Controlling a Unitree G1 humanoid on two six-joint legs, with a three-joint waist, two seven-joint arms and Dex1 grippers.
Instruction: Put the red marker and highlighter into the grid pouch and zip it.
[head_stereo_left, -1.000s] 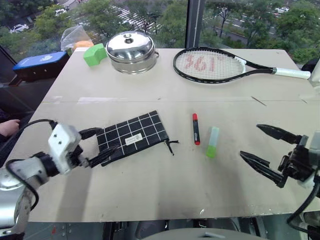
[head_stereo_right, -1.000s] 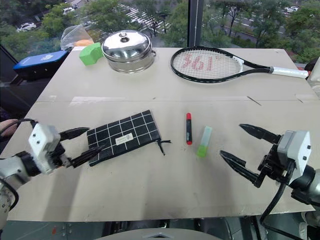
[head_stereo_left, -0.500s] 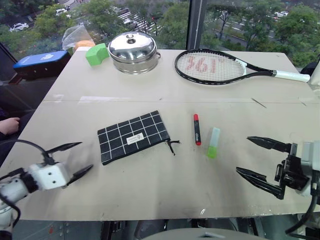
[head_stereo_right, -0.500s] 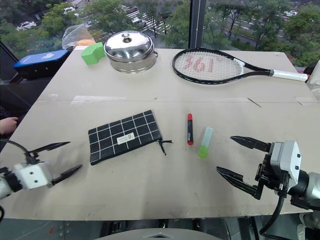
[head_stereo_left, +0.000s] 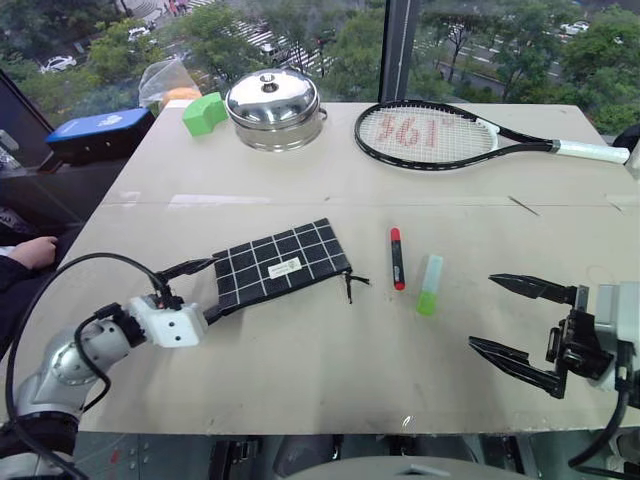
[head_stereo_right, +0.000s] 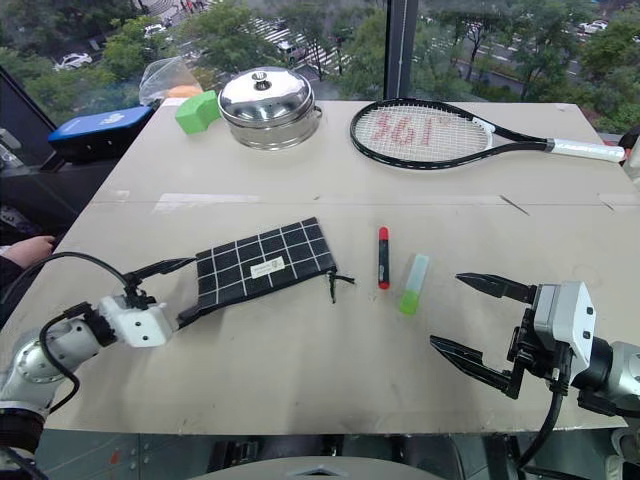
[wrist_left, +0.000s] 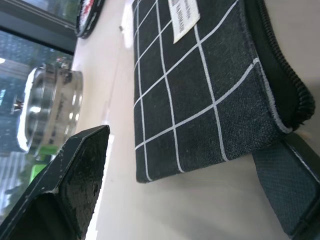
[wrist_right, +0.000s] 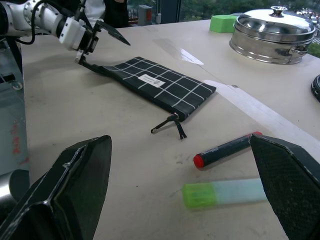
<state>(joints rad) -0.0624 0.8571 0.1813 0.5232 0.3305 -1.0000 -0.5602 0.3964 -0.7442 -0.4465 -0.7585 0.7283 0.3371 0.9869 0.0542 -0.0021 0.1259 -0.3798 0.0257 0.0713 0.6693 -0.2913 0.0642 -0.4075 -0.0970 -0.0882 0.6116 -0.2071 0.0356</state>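
Right now my left gripper (head_stereo_left: 207, 288) stands wide around the near-left corner of the grid pouch (head_stereo_left: 283, 265), one finger beneath that corner and the other above, so I judge I should pinch the fabric edge firmly to steady it for unzipping. My right gripper (head_stereo_left: 522, 324) hovers spread and empty near the slim, hard red marker (head_stereo_left: 396, 258) and the chunky translucent highlighter (head_stereo_left: 427, 285), lying side by side just right of the pouch's soft, flat woven cloth and dangling zipper cord (head_stereo_left: 353, 286).

L gripper (head_stereo_left: 200, 288) open at grid pouch (head_stereo_left: 283, 263) corner.
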